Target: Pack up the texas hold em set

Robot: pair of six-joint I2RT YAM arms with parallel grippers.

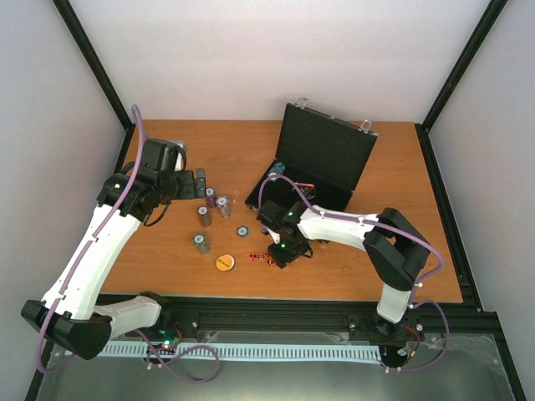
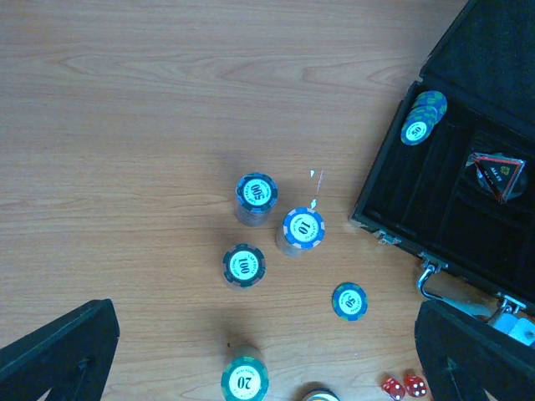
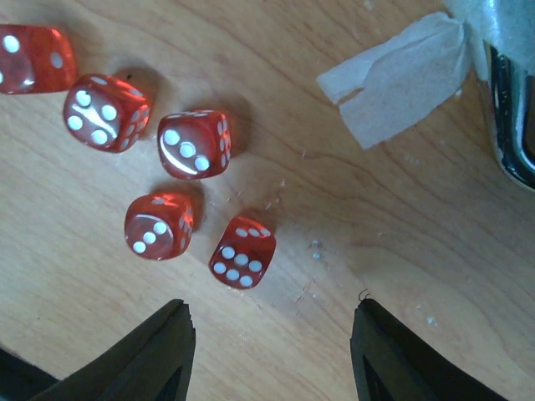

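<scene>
Where the case (image 1: 322, 163) sits, at the far right of the worktop (image 1: 167, 150), you see it open with the lid leaned back. Its handle (image 2: 430, 280) is on the edge facing the loose pieces. Inside you can count one sloping row of chips (image 2: 424, 117) in a slot and one red-and-black triangle (image 2: 497, 174) in the compartment beside it.

Out on the wood to the left of the case you have five lots of chips. Four are stacks: the 500 stack (image 2: 256, 194) and the 10 stack (image 2: 303, 230) just beside each other, then the 100 stack (image 2: 243, 266) and the 20 stack (image 2: 244, 382) apart from them. One flat chip (image 2: 349, 301) lies nearer the case.

One orange disc (image 1: 225, 262) lies toward the near edge. Just to its right are five red dice (image 3: 195, 144) in a loose cluster, none stacked; the wrist picture's edge cuts one of them. A scrap of white tape (image 3: 393, 79) lies on the wood close by.

Your right hand (image 3: 272, 334) hangs low over the dice with its fingers partly apart. Nothing is between them, and the nearest die lies just ahead of the gap, untouched. Your left hand (image 1: 199, 184) hovers above the chip stacks with its fingers spread as wide as they go, holding nothing.
</scene>
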